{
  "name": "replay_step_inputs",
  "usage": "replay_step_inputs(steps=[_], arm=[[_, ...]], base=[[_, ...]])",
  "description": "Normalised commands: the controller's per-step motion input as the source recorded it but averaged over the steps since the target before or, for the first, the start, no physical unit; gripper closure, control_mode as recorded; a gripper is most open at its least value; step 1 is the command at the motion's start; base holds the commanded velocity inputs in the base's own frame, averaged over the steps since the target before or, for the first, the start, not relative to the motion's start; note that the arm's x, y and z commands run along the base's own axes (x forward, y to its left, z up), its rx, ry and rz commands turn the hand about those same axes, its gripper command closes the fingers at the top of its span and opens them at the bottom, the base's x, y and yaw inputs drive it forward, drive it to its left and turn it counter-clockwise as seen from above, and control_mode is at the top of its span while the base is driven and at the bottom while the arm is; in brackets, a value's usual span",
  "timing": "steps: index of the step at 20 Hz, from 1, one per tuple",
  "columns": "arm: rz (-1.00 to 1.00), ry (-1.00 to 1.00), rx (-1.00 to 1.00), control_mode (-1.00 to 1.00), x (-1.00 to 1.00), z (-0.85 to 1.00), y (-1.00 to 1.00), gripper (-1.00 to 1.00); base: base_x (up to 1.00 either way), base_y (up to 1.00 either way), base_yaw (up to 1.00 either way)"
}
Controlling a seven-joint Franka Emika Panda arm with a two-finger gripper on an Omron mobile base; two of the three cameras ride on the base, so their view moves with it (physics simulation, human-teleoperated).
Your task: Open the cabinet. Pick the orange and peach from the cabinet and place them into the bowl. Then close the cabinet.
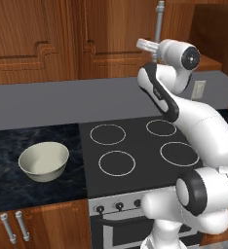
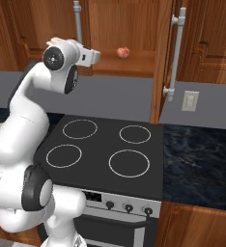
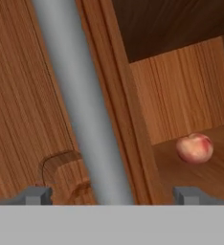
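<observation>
The cabinet's right door (image 2: 165, 58) stands swung open with its silver handle (image 2: 177, 53) facing out. The left door (image 3: 23, 95) still covers its half. Its long silver handle (image 3: 80, 105) runs up between the two fingertips of my gripper (image 3: 113, 195), which is open with one tip on each side of the bar and not clamped on it. The peach (image 3: 195, 148) lies on the wooden shelf (image 2: 129, 62) just right of that door edge, also the peach (image 2: 123, 52). The orange is hidden. The cream-white bowl (image 1: 44, 160) sits on the dark counter left of the stove.
A black stove top (image 2: 100, 149) with several burner rings lies under the cabinet. Dark marble counter (image 2: 202, 159) runs on both sides. A wall outlet (image 2: 190, 100) is by the open door. Low cabinet handles (image 1: 16, 226) show below the bowl.
</observation>
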Motion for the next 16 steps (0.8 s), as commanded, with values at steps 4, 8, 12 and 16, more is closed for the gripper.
replay_step_inputs(steps=[4,8,12,16], arm=[[0.0,0.08,0.0,-1.0,0.96,0.0,-0.14,-1.0],[0.0,0.08,0.0,-1.0,1.0,-0.14,-0.21,-1.0],[0.0,0.06,-0.05,-1.0,1.0,-0.35,-0.19,-1.0],[0.0,0.03,-0.06,-1.0,0.96,-0.43,0.0,1.0]], base=[[0.0,0.0,0.0],[0.0,0.0,0.0],[0.0,0.0,0.0],[0.0,0.0,0.0]])
